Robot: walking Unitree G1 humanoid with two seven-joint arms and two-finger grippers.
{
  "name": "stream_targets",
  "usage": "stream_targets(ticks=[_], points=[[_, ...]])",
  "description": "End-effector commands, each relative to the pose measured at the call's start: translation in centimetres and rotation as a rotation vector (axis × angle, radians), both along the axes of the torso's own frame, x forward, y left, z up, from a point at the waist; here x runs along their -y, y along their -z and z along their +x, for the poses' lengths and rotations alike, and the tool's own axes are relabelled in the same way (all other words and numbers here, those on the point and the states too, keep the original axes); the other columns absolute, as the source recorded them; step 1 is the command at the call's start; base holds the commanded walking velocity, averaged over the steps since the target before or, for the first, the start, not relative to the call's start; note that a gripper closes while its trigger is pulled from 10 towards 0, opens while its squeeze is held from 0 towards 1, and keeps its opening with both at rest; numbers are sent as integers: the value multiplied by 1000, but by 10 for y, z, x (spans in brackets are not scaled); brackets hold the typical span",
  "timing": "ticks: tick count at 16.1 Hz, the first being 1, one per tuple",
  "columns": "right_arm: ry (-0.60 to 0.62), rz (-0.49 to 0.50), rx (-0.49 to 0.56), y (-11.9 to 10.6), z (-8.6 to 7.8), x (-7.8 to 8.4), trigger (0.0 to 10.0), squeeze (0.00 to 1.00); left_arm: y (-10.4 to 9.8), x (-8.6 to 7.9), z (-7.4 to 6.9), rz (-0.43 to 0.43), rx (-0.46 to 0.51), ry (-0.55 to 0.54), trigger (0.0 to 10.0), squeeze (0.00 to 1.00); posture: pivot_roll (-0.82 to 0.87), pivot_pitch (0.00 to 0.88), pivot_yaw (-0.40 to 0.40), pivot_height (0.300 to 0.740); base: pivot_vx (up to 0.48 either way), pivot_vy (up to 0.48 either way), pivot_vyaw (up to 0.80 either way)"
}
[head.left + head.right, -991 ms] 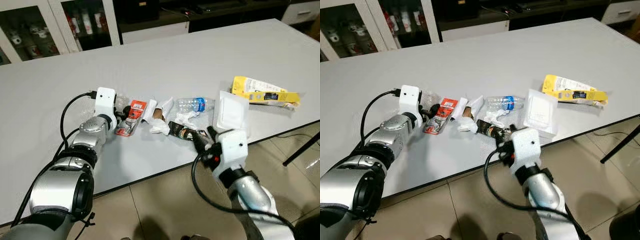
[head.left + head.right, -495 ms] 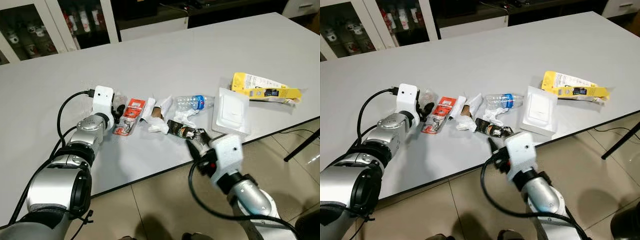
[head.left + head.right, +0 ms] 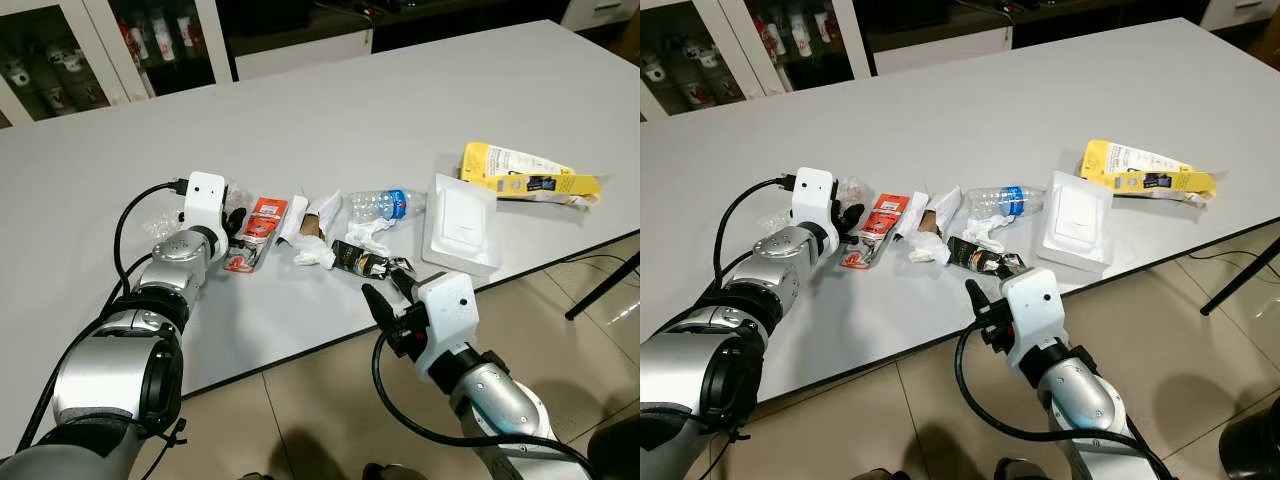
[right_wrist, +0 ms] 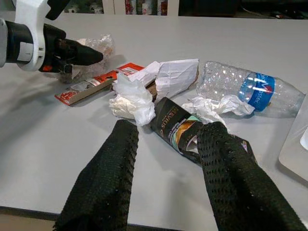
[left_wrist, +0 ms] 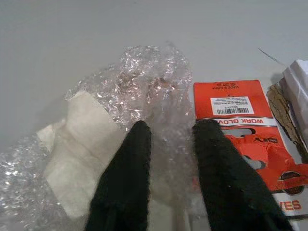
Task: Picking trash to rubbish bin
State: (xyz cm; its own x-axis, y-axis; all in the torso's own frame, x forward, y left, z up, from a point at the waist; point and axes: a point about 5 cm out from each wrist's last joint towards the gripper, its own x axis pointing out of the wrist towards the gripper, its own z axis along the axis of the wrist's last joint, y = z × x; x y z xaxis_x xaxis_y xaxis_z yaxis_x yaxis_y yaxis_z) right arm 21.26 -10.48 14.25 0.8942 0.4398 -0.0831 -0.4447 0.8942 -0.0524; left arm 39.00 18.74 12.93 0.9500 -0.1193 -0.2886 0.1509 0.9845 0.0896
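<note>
A row of trash lies on the grey table (image 3: 330, 110): bubble wrap (image 5: 144, 77), a red glove package (image 3: 255, 225), crumpled white paper (image 3: 315, 255), a dark wrapper (image 3: 358, 260), a plastic bottle (image 3: 385, 205), a white foam tray (image 3: 462, 225) and a yellow pouch (image 3: 520, 175). My left gripper (image 3: 232, 222) rests on the table at the left end of the row, its fingers (image 5: 134, 144) open around the bubble wrap beside the red package. My right gripper (image 3: 385, 290) hovers open at the table's front edge. It points at the dark wrapper (image 4: 169, 120) without touching it.
The table's front edge (image 3: 300, 350) runs just under my right wrist, with tiled floor (image 3: 300, 420) below. Glass-door cabinets (image 3: 60, 50) stand behind the table. A black slanted leg (image 3: 600, 290) stands off the table's right corner.
My right gripper has pulled back from the dark wrapper toward the table's front edge and shifted left, still open. The left gripper has stayed on the bubble wrap.
</note>
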Motion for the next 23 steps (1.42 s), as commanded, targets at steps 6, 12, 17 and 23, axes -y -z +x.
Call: stream_targets(ticks=[6,12,17,23], points=[[-4,7,5,-2,0,0,10000,0,3,-8,-2,-35,-15,-28,0,0,-211,107,68,740,0,0,0],[35,15,44,-4,14,0,10000,0,-17,-22,3,-209,82,-103,0,0,-179,76,61,740,0,0,0],[46,68,119,-11,43,-10,10000,0,-66,-38,7,-506,373,-12,0,0,-35,0,8,740,0,0,0],[80,70,220,-21,67,-6,10000,0,-88,-10,-41,-648,574,206,0,0,36,0,-51,740,0,0,0]])
